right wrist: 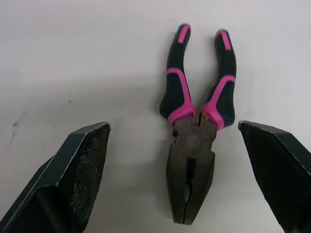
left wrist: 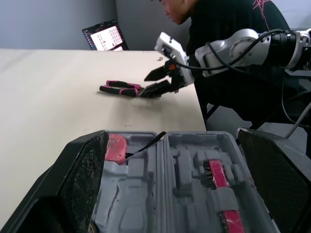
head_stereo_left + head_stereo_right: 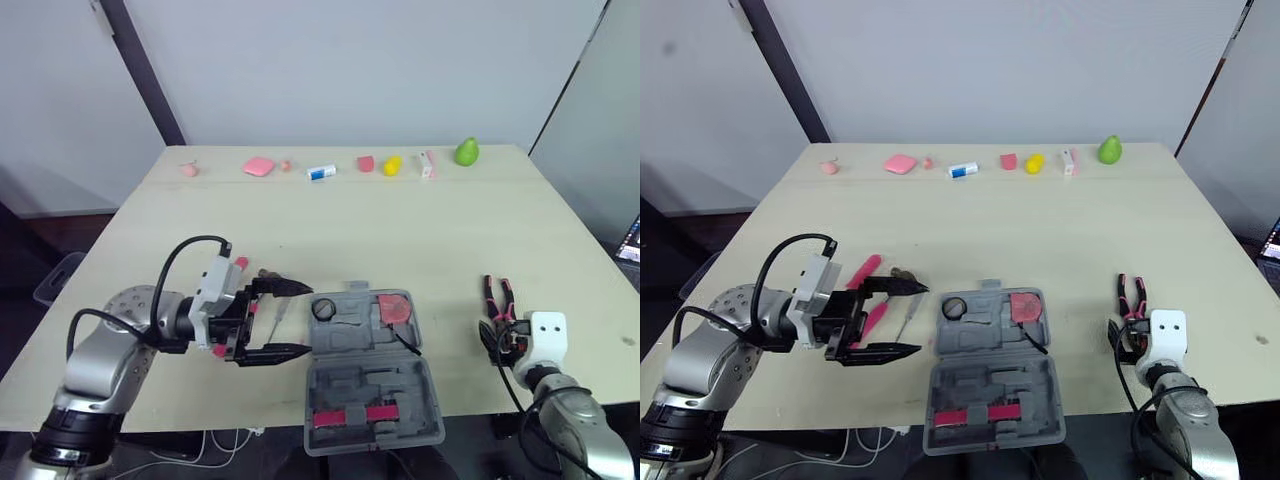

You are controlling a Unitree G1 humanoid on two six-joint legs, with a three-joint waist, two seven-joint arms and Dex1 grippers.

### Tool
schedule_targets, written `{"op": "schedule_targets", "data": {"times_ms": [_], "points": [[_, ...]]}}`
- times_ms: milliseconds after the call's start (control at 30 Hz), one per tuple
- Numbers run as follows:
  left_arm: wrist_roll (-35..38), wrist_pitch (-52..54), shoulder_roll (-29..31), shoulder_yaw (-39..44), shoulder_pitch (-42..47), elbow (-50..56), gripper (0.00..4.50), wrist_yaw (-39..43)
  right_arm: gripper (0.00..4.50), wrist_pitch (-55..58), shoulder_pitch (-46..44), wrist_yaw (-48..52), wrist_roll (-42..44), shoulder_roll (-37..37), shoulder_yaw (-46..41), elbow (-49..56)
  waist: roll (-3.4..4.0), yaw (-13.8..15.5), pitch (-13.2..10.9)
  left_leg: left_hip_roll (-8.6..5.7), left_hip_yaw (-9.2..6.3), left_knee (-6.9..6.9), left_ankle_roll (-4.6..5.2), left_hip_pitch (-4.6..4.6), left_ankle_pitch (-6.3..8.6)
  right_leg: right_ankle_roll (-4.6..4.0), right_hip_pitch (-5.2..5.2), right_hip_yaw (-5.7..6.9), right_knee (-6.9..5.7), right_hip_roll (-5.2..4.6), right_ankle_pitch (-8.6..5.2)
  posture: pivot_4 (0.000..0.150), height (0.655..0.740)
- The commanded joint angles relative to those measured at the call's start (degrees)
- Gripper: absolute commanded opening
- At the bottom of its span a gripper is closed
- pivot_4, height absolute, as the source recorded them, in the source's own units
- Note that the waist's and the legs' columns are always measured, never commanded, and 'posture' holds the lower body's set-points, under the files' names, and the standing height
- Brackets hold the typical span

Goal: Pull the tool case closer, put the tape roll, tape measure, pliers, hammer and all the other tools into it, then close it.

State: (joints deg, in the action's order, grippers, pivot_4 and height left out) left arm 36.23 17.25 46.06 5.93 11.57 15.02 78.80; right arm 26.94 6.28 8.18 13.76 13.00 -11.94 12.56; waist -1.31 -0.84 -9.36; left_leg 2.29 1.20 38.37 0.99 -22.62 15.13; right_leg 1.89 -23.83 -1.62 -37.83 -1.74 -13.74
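Tool case (image 3: 372, 378) lies open on beige table (image 3: 400, 240).

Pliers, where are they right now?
The pliers lie flat on the table at the robot's right, right of the case, just ahead of the right gripper, its jaws open.

Far edge of the pale wooden table (image 3: 400, 230), in a row: flat pink block (image 3: 259, 166), white-and-blue piece (image 3: 321, 172) (possibly an eraser), small yellow object (image 3: 393, 165), green pear-shaped fruit (image 3: 466, 151). Past the right side: open laptop (image 2: 105, 36), person in black top (image 2: 228, 19).
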Motion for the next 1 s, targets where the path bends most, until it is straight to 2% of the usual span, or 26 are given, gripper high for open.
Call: {"op": "schedule_targets", "data": {"times_ms": [33,333,467,533,633,667,1000], "points": [[1.0,0.6,1.1,-0.1,1.0,1.7,4.50,0.9,4.43,1.1,-0.9,-1.8,0.0,-0.1,-2.1,-0.2,0.01,0.0,0.0,0.00,0.00,0.00,0.00,0.00,0.00,0.00,0.00,0.00,0.00,0.00,0.00,0.150,0.7400],[1.6,2.1,1.5,0.1,1.3,2.6,4.50,1.3,4.43,0.8,-2.9,-0.4,-0.4,1.2,-1.6,-3.6,0.01,-0.1,0.0,0.00,-0.01,0.00,0.00,0.00,0.00,0.00,0.00,0.00,0.00,0.01,0.00,0.150,0.7400],[1.9,2.6,1.4,0.2,1.2,2.9,4.50,1.0,3.37,0.1,-3.6,-0.2,-1.0,1.5,-1.5,-4.9,0.01,-0.1,0.0,0.00,-0.01,0.00,0.00,0.00,0.00,0.01,0.00,0.00,0.00,0.01,0.00,0.150,0.7400],[1.9,2.8,1.5,0.2,1.1,2.9,4.50,1.0,2.36,-0.6,-3.8,0.0,-0.8,1.2,-1.7,-5.4,0.01,-0.1,0.0,0.00,0.00,0.00,0.00,0.00,0.00,0.01,0.00,0.00,0.00,0.01,0.00,0.150,0.7400],[2.0,2.9,1.5,0.1,1.0,3.1,4.50,0.9,1.17,-1.1,-3.9,-0.2,-0.6,0.9,-2.1,-5.6,0.01,-0.1,0.0,0.00,-0.01,0.00,0.00,0.00,0.00,0.01,0.00,0.00,0.00,0.01,0.00,0.150,0.7400],[2.0,2.9,1.5,0.1,1.0,3.0,4.50,1.0,0.99,-1.2,-3.8,-0.4,-0.7,0.9,-2.2,-5.8,0.01,-0.1,0.0,0.00,-0.01,0.00,0.00,0.00,0.00,0.01,0.00,0.00,0.00,0.01,0.00,0.150,0.7400],[1.5,2.3,1.0,0.0,1.4,1.8,4.50,1.4,0.97,-3.1,-3.0,1.7,-1.6,3.4,-1.9,-4.2,0.03,0.0,0.0,0.00,0.00,0.00,0.00,0.00,0.00,0.01,0.00,-0.01,0.00,0.01,0.00,0.150,0.7400]]}}
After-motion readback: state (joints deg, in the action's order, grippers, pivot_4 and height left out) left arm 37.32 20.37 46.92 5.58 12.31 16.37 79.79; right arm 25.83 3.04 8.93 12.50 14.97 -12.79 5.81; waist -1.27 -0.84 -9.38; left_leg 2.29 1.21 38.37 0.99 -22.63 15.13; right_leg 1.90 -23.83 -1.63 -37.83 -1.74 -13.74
